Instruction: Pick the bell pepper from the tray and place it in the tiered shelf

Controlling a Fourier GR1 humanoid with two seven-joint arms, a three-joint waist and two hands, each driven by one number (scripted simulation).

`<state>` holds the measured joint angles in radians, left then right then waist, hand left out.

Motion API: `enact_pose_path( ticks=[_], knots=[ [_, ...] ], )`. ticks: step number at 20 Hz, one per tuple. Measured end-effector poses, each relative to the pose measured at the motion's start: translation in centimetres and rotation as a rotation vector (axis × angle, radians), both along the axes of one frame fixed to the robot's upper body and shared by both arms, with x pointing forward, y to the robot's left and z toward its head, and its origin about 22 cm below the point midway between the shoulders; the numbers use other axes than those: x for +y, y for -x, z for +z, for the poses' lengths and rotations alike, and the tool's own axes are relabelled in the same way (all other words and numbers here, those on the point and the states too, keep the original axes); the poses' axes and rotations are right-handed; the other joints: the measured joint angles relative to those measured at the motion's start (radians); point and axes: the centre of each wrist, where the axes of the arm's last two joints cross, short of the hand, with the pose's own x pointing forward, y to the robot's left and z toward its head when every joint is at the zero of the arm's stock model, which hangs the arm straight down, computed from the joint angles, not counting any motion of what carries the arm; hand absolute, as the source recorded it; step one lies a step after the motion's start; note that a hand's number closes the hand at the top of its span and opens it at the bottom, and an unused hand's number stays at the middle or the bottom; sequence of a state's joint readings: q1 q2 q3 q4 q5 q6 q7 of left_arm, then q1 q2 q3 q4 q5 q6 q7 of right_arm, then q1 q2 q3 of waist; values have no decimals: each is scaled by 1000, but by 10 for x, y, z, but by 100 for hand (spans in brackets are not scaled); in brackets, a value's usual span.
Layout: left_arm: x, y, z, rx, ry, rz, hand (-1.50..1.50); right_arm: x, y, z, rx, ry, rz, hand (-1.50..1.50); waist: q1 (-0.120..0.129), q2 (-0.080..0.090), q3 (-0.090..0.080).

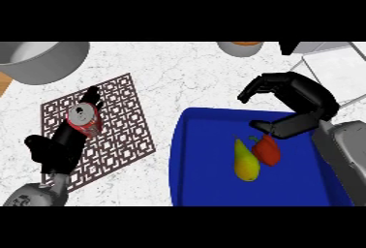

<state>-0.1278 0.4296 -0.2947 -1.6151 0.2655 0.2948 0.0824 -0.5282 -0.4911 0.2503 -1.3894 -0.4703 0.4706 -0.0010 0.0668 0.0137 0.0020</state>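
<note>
no readable label on the red can [83,120] the left hand [53,147] is wrapped around on the patterned mat [107,104], while the right hand [300,104] hovers spread open just above the red bell pepper [268,150] lying beside a pear [246,162] in the blue tray [207,179]

— What crowds the red bell pepper [268,150] in the blue plastic tray [207,169]?
— A yellow-green pear [246,162], just beside its left. The tray's far left lies bare.
— Above it?
— The black right hand [300,104].
</note>
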Motion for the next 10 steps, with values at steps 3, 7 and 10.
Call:
enact_pose_path(
  ticks=[3, 7, 10],
  knots=[
    [5, -3, 8, -13, -14, -28, 0, -19, -6, -3, 7, 52, 186, -150, -2, 5, 2],
    [12, -4, 11, -17, -23, -40, 0, -44, -20, 7, -9, 99, 323, -150, -10, 4, 2],
    [21, -4, 14, -17, -30, -35, 0, -57, -26, 21, -46, 179, 315, -150, -17, 2, 2]
  ],
)
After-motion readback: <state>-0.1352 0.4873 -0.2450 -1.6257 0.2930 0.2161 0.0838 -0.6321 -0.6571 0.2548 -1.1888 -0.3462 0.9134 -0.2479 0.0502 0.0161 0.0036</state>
